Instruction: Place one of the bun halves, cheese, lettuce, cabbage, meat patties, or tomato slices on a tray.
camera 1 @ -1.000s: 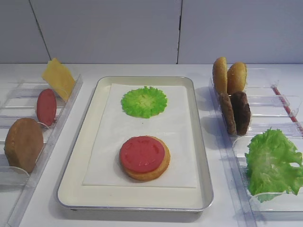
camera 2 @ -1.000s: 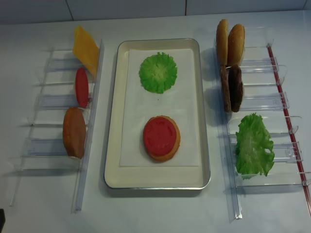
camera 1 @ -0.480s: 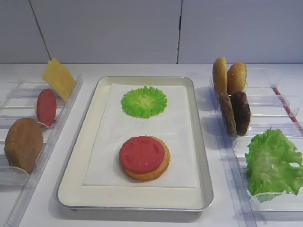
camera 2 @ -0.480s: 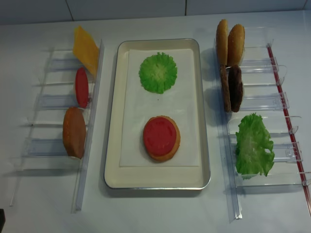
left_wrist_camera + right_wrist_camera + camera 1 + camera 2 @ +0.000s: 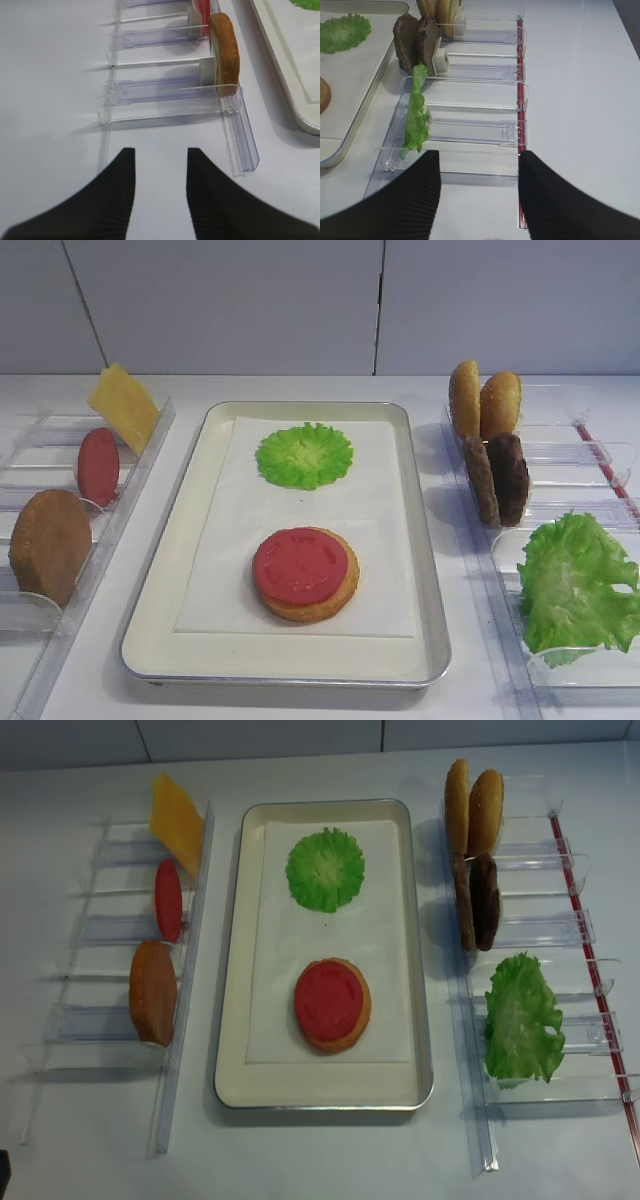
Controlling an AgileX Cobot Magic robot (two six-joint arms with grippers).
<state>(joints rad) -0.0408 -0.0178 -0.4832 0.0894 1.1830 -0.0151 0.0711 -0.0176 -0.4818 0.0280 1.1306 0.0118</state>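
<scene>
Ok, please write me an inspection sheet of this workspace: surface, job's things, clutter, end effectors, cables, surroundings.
Surface: white table, the tray between the racks.
Job's things: tray at centre with a paper liner; on it a round cabbage leaf and a tomato slice stacked on a bun half. Left rack holds cheese, a second tomato slice and a bun half, all on edge. Right rack holds two bun halves, two meat patties and lettuce.
Clutter: nothing seen.
End effectors: left end effector open, empty, short of the left rack; right end effector open, empty, short of the right rack.
Cables: nothing seen.
Surroundings: grey panelled wall.
</scene>
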